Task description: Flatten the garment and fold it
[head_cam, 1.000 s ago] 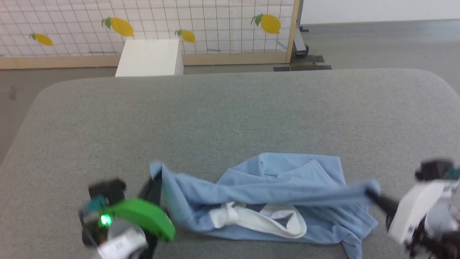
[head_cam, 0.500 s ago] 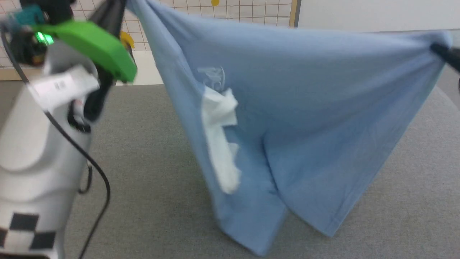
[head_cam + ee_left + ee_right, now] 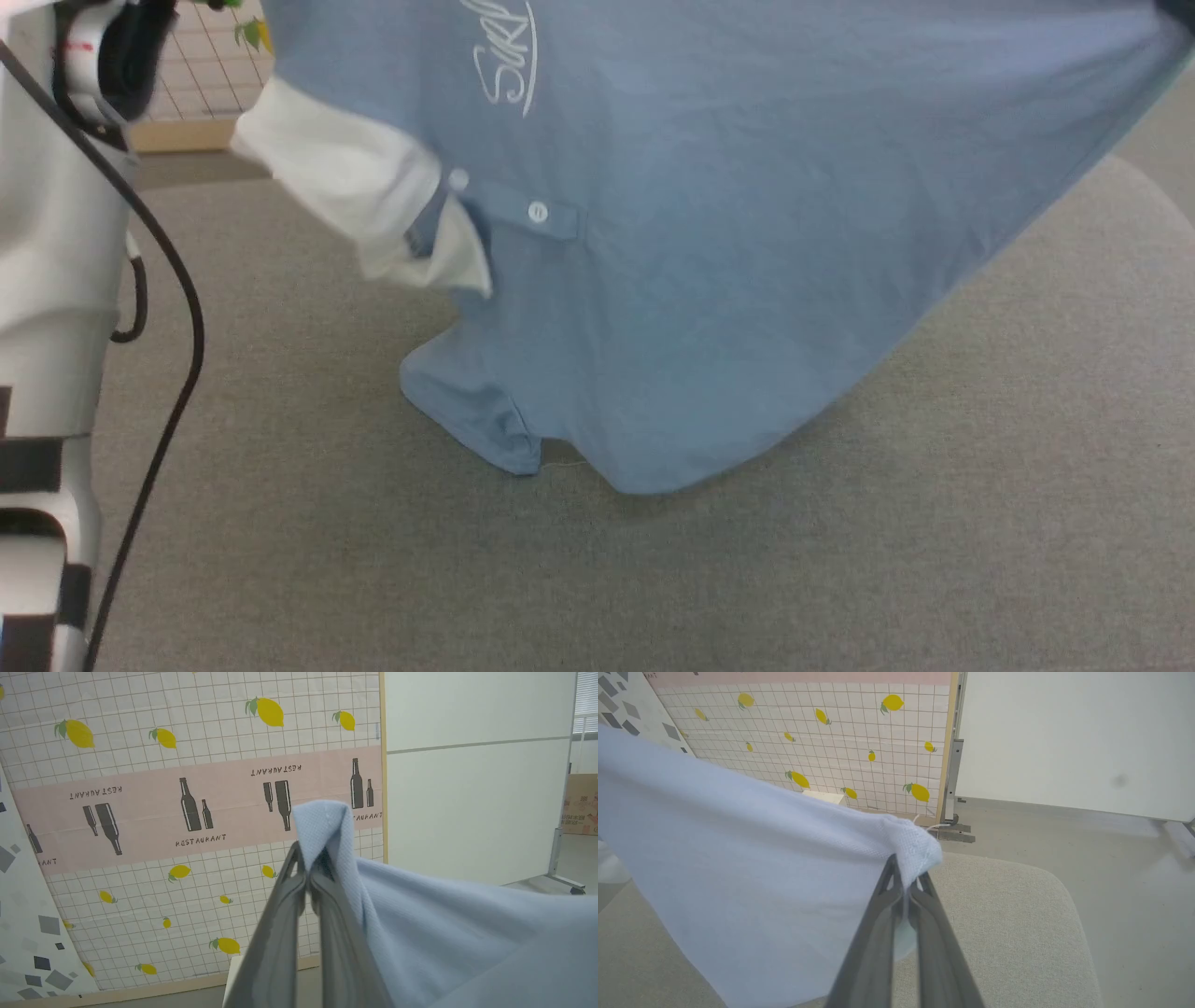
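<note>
**Head view: garment lifted and stretched between both arms, not yet laid flat**

Head view shows one garment (image 3: 709,280), a light blue polo shirt, hanging in the air above the table (image 3: 934,579). Its lowest folds reach down near the middle of the table; I cannot tell if they touch the grey surface. The shirt hangs sideways, with the collar (image 3: 345,196) toward the left edge of the table.

The left fingers (image 3: 299,884) are pressed together on one bunched corner of the cloth. The right fingers (image 3: 896,891) are closed as well and pinch another corner, high above the far right corner of the table. The fabric runs tight between the two grips.

In my judgement this is the flattening step: the shirt is lifted and spread, but nothing is folded yet. The next move probably calls for lowering both arms together, keeping the cloth tight, so the hanging part lands first and the rest is laid down smooth without wrinkles. The loose collar may need care, because it can fold under.

Count:
- one garment
- one white collar
- one script logo (image 3: 504,65)
- two small buttons (image 3: 537,212)
- two pairs of fingers
- one table
</note>
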### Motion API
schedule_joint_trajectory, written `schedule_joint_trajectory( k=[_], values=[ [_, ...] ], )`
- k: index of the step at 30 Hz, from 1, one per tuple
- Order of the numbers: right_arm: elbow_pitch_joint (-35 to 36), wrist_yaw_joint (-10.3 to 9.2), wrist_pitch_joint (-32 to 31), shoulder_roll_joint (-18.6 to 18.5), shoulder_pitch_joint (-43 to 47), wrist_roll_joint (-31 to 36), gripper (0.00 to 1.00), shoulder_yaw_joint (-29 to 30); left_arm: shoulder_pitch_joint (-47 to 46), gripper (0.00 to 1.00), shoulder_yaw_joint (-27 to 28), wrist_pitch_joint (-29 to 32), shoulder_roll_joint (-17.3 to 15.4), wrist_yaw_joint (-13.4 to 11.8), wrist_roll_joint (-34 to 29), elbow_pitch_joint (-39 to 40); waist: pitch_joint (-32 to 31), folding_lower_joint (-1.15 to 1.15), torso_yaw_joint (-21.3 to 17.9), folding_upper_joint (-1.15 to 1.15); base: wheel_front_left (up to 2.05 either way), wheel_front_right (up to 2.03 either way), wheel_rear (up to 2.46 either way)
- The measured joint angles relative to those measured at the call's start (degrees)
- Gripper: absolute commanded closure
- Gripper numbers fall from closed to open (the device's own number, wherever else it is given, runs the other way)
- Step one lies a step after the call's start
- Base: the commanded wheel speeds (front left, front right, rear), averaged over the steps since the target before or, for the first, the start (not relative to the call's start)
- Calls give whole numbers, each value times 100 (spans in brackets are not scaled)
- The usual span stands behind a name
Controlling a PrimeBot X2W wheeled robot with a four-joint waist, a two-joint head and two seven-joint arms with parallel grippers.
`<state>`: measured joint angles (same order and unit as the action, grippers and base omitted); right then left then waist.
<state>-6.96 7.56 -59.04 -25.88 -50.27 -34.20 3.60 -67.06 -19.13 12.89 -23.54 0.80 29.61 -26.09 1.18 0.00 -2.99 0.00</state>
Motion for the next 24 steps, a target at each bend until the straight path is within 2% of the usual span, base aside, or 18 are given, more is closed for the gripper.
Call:
schedule_joint_trajectory(
  k=[7,10,16,22,24],
  values=[
    [-229,0,-47,242,-772,413,100,-7,-818,100,-22,175,-96,-145,-261,-356,611,1,-69,0,0,0,0],
    [-416,2,281,474,-1382,826,100,94,-1401,100,-23,131,-170,-307,-449,-426,956,1,-111,0,0,0,0],
    [-1046,3,961,1201,-2878,1734,100,403,-2952,100,-86,-472,-269,-531,-1072,-661,1737,2,-234,0,0,0,0],
    [-1510,3,1692,1634,-3951,2423,100,803,-3800,100,-112,-1100,-247,-846,-1410,-962,2470,2,-344,0,0,0,0],
    [-1661,3,1890,1736,-4157,2587,100,932,-3922,100,-96,-1217,-225,-855,-1407,-1082,2691,2,-367,0,0,0,0]
  ],
)
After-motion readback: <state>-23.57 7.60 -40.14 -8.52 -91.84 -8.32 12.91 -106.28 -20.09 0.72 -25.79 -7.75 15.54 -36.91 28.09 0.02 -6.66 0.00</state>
